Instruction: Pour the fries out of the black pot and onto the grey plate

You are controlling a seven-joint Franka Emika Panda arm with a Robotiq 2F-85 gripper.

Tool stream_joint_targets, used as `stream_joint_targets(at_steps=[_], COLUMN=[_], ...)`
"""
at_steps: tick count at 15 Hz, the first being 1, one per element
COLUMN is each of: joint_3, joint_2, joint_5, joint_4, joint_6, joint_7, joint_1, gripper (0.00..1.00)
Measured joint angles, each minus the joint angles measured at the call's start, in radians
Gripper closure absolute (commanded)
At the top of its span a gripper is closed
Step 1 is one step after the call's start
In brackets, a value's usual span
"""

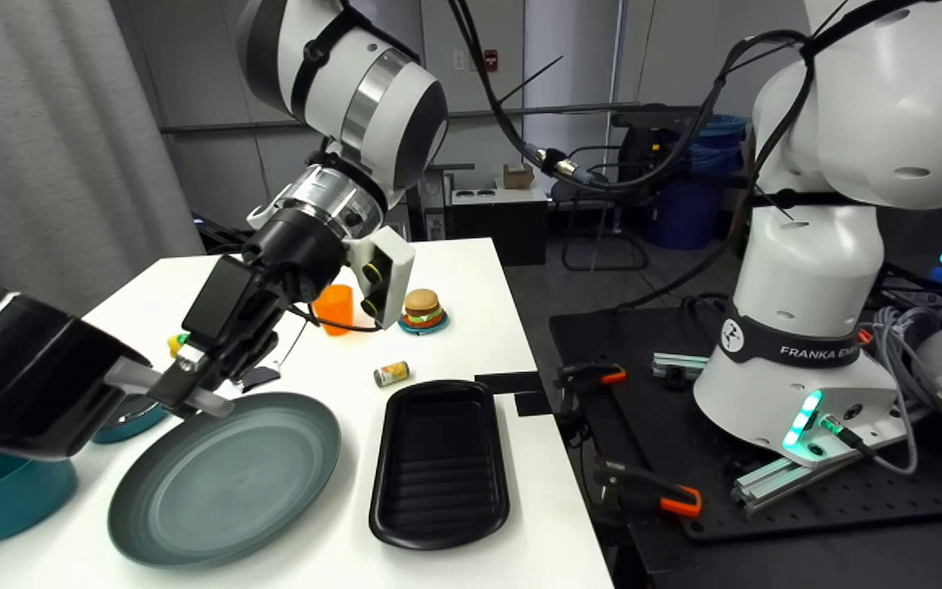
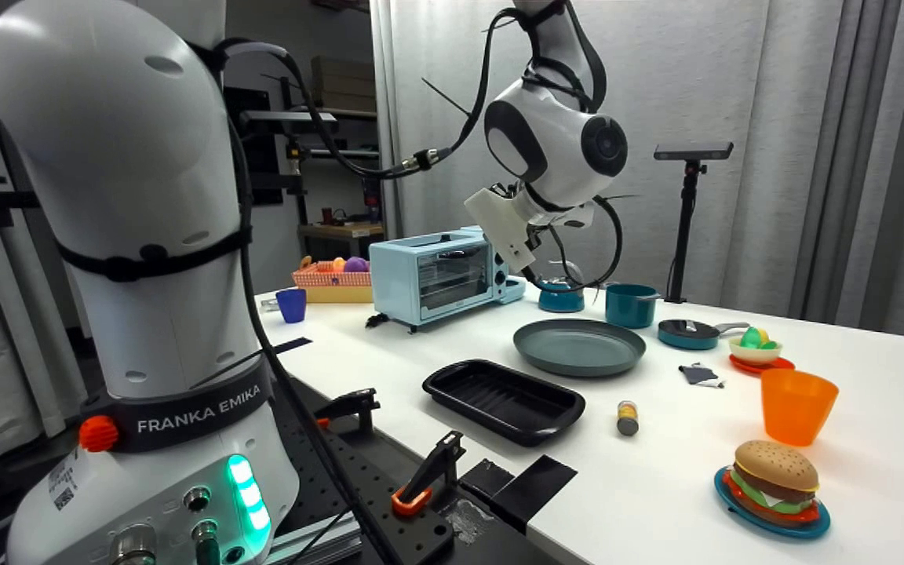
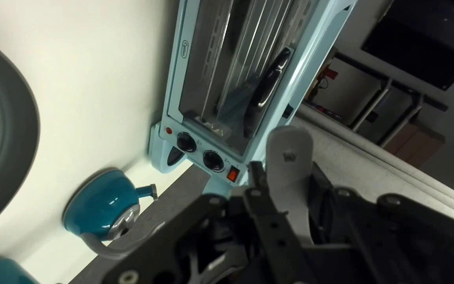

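The gripper (image 1: 179,388) is clamped on the grey handle (image 3: 290,165) of the black pot (image 1: 38,376), holding it aloft and seemingly tipped — a grip that should leave the mouth free for pouring, though which way that faces cannot be told. The grey plate (image 1: 230,483) lies on the worktop (image 1: 540,491), farther from the edge by the robot base (image 1: 798,376) than the grill pan (image 1: 438,466), probably to give the pour room (the fries are out of sight, presumably inside the pot).

We see the arm (image 1: 332,78) extended in both exterior views, wrist (image 1: 332,198) tilted. We mark the gripper (image 1: 172,388) slanting down, clamped in a grip.
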Motion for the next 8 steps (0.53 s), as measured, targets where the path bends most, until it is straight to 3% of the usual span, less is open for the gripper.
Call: stream_joint_targets(at_steps=[8], joint_3=[-0.168], joint_2=[-0.007], joint_5=[0.058], joint_4=[-0.062], joint_6=[-0.258], joint_7=[-0.001], joint_1=[0.041], gripper=[0.93])
